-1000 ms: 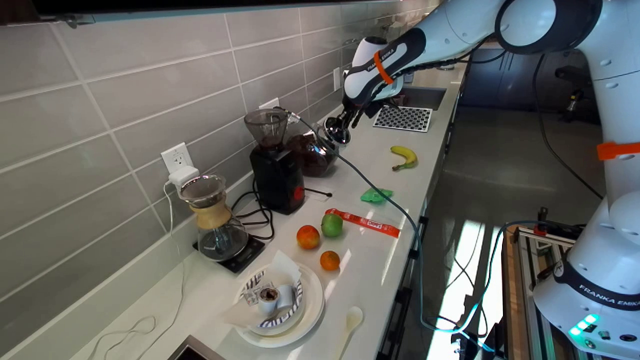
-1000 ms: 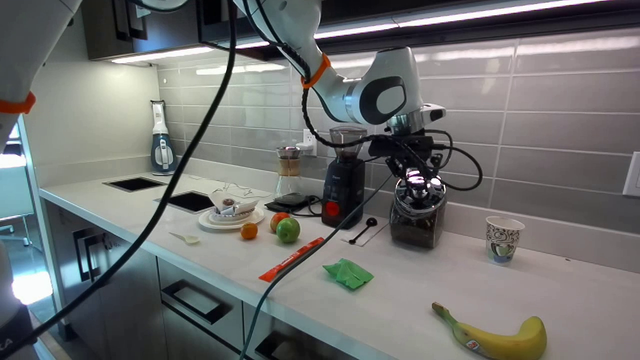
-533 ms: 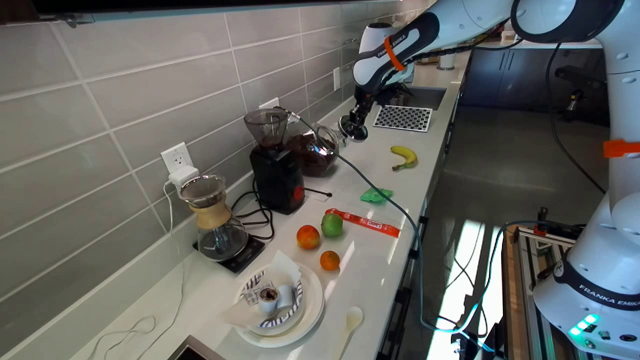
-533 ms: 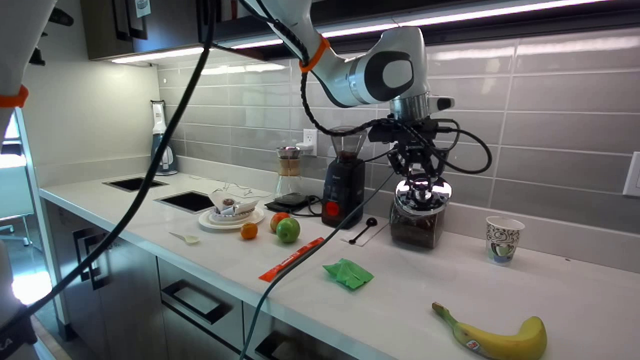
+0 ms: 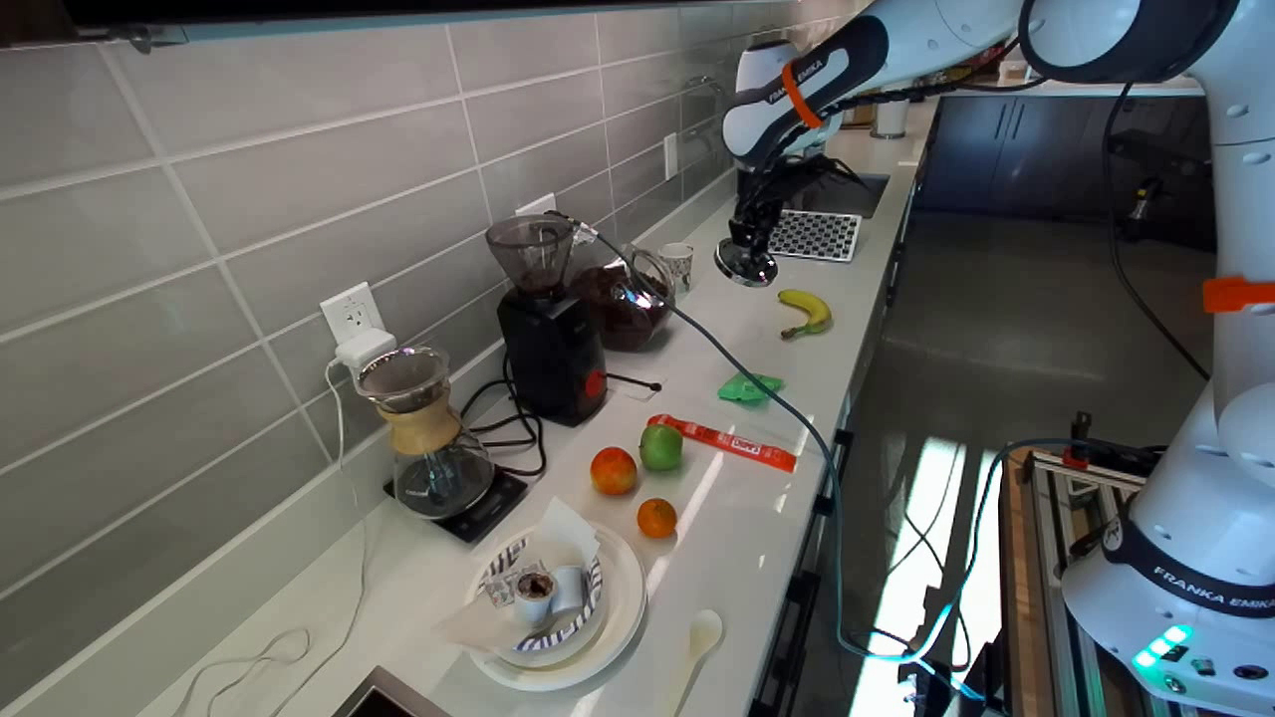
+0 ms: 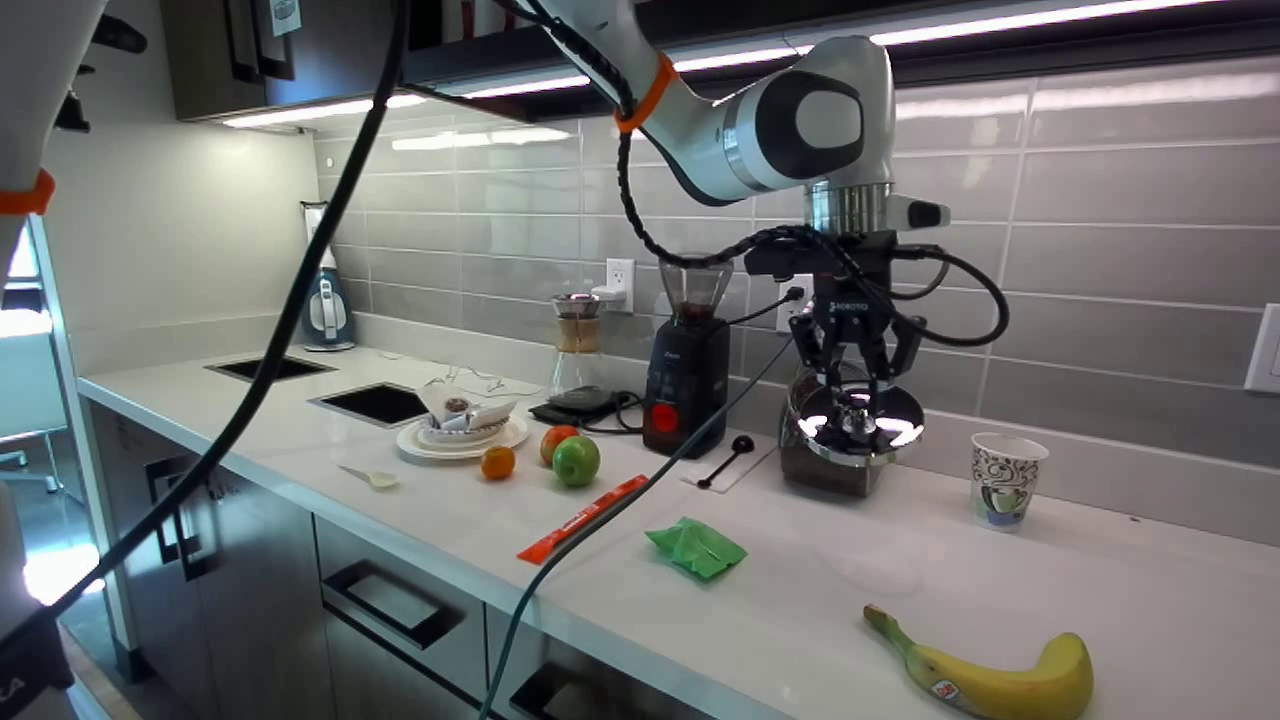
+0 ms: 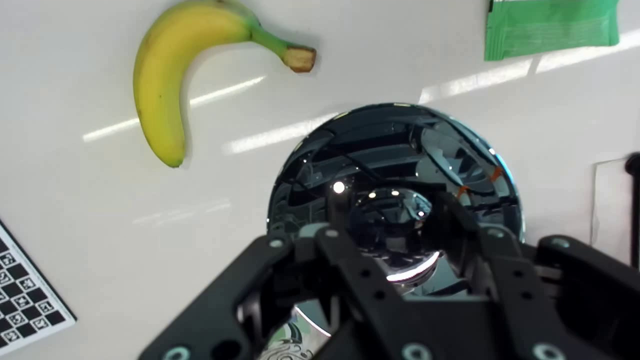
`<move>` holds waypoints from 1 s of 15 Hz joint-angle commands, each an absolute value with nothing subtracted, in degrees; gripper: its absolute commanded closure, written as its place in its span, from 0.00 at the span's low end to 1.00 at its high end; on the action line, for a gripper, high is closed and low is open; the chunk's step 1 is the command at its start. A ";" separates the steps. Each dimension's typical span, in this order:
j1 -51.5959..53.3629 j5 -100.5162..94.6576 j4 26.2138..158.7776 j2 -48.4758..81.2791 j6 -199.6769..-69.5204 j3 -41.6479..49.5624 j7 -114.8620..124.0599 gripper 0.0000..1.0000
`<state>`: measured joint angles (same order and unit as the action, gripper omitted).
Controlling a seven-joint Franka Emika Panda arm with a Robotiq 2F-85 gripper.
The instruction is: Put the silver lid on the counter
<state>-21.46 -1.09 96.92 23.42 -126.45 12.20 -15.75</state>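
Silver lid (image 6: 856, 436) beneath gripper (image 6: 854, 391), pinched by the knob (image 7: 389, 216), hanging over the counter (image 6: 800, 610)

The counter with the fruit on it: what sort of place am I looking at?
Most likely a kitchen, though whether in a home or an office I can't tell. The counter runs along a tiled wall, with drawers below and a coffee grinder on top.

The gripper (image 7: 392, 204) held the lid (image 7: 380, 140) by its knob (image 7: 390, 220) over the counter (image 7: 115, 240), where a banana (image 7: 162, 65), green packet (image 7: 555, 30), checkered board (image 7: 24, 301) and cup (image 7: 290, 346) showed.
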 commanded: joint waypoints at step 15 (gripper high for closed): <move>-24.85 4.28 78.68 44.10 -116.55 10.85 -7.82 0.79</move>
